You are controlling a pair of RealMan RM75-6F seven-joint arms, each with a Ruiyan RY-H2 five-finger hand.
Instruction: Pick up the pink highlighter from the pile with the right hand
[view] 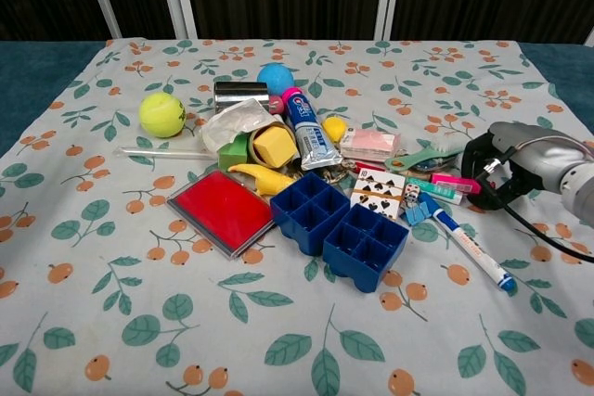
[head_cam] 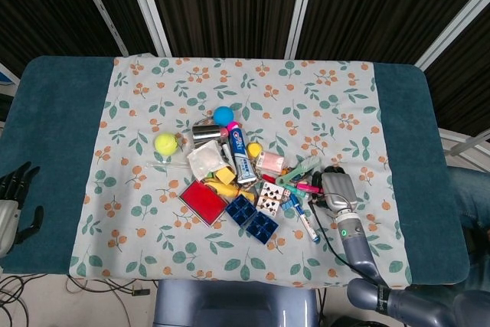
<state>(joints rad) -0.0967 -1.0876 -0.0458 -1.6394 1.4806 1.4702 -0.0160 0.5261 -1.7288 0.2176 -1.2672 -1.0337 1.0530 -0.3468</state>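
Note:
The pink highlighter (view: 453,182) (head_cam: 308,187) lies at the right edge of the pile, tilted slightly down to the right. My right hand (view: 509,160) (head_cam: 337,188) sits low on the cloth just right of it. Its dark fingers (view: 478,166) curl around the highlighter's right end and appear to pinch it. The highlighter's left end still rests among the pile's items. My left hand (head_cam: 14,198) hangs off the table's left edge, fingers apart, holding nothing.
Beside the highlighter lie a blue-capped white marker (view: 469,244), playing cards (view: 380,190) and a green clip (view: 423,157). Further left are blue trays (view: 340,230), a red box (view: 225,210), toothpaste (view: 306,133), a tennis ball (view: 162,114) and a blue ball (view: 275,78).

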